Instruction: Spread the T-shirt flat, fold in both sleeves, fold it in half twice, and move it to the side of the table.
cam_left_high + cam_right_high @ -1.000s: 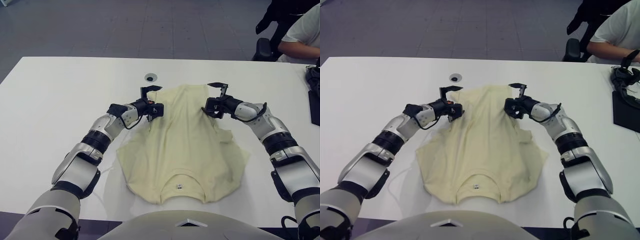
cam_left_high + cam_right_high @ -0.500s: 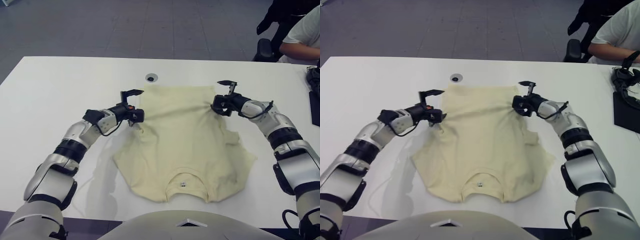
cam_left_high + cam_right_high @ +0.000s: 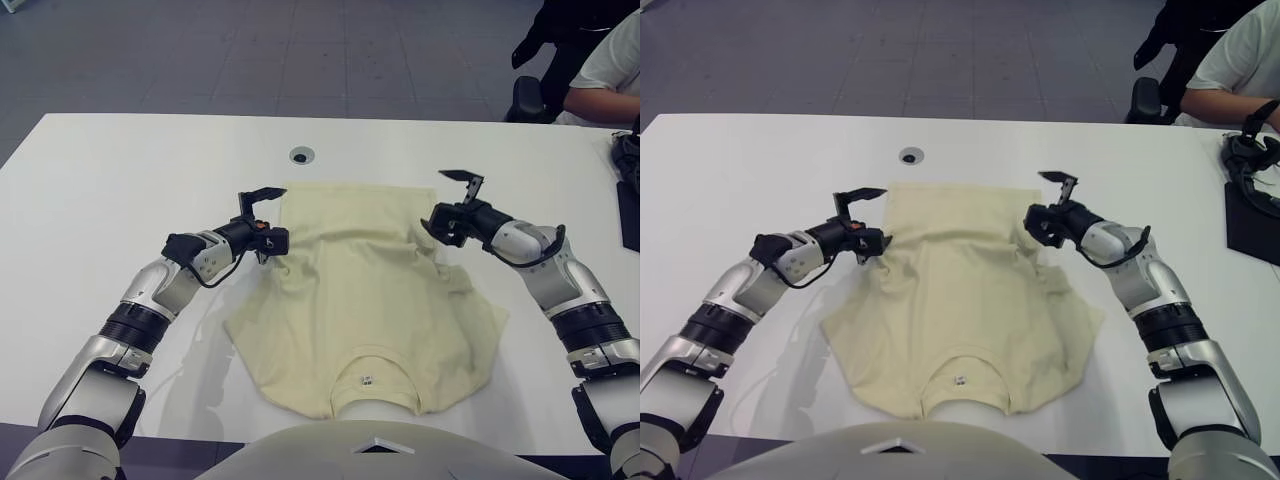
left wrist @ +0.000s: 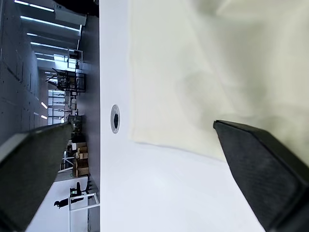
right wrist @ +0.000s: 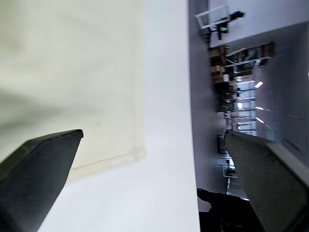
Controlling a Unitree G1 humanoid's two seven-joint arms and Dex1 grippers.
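While the left tool [image 3: 268, 222] and right tool [image 3: 446, 202] gape open beside the T-shirt [image 3: 365, 290], the white table [image 3: 120, 170] fronts grey floor [image 3: 300, 50].

Bright, even light from above falls on the white table [image 3: 120, 180]. Soft grey shading sits in the folds of the T-shirt [image 3: 360, 290]. The floor [image 3: 300, 50] past the table's far edge is dimmer. In the left wrist view, strip lights [image 4: 48, 21] glow in the room behind.
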